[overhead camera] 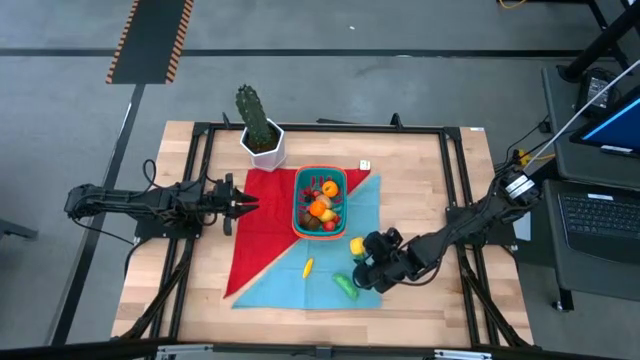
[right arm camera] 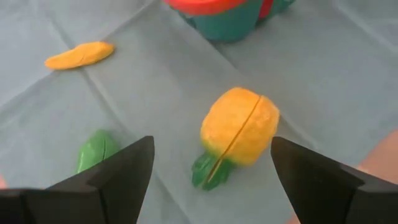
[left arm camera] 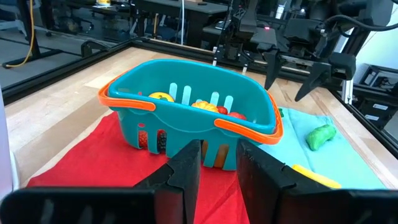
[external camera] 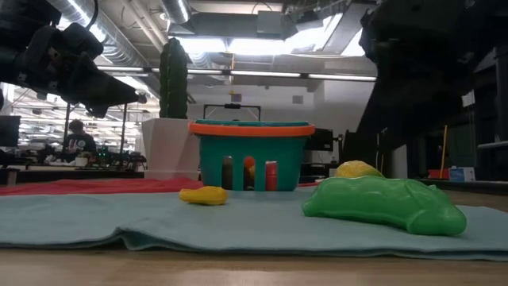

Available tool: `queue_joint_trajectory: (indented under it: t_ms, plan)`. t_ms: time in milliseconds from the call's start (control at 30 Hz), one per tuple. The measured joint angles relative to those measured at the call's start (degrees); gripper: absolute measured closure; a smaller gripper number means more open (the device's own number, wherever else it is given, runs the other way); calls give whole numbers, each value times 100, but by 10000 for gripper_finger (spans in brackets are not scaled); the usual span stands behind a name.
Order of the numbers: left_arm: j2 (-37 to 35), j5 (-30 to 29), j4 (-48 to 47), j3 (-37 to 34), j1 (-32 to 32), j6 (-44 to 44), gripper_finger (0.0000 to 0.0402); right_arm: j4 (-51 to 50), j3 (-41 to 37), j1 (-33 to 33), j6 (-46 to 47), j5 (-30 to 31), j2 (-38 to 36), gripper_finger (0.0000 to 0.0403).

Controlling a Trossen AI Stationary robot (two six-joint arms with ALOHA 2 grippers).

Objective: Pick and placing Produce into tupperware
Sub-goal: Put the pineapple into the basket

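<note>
Right claw hovers with fingers wide apart over a yellow fruit (green-leafed) near the tupperware; left claw waits, nearly closed.

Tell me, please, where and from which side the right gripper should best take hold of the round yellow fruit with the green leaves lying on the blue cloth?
Probably across the round body of the yellow fruit, coming down from above. It lies on its side on the blue cloth with clear cloth all around, between the right gripper's open fingers. Avoid the thin green leaves.
</note>
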Motion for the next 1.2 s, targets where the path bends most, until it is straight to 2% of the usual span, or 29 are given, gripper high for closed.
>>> queue_joint_trajectory:
  t_ms: [667, 1200]
  plan:
    - [1, 0, 0, 1, 0, 2, 305, 149, 0, -84, 31, -203, 0, 79]
    - [0, 0, 0, 0, 0, 3, 305, 138, 0, -691, 41, -346, 330, 79]
